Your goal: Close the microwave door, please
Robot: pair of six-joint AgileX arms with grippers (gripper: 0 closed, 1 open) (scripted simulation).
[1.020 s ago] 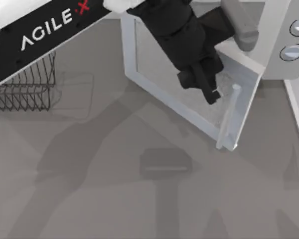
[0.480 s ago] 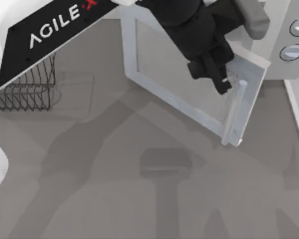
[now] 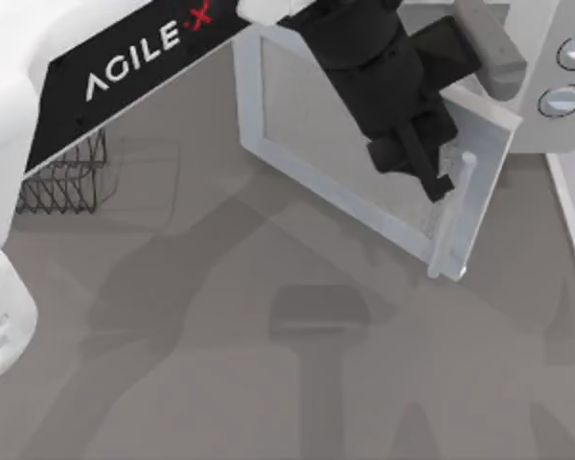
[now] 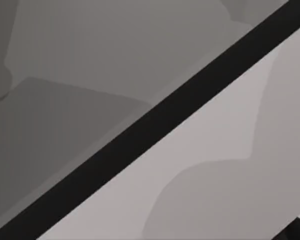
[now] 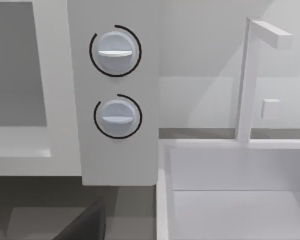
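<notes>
The microwave (image 3: pixel 537 57) sat at the desk's (image 3: pixel 268 383) back, right of the middle, its door (image 3: pixel 364 182) swung out leftward. The left gripper (image 3: pixel 439 182) was against the door, just beside the handle (image 3: pixel 452 216). A wire rack (image 3: pixel 67 182) stood far left.

What there is, counted

One microwave (image 3: pixel 541 96) with one microwave door (image 3: pixel 364 168), at the upper right of the top view. One bar handle (image 3: pixel 452 216) on the door. Two round knobs (image 5: pixel 115 51) on the front. One wire rack (image 3: pixel 67 182) at the upper left. One black gripper (image 3: pixel 439 182) by the door.
</notes>
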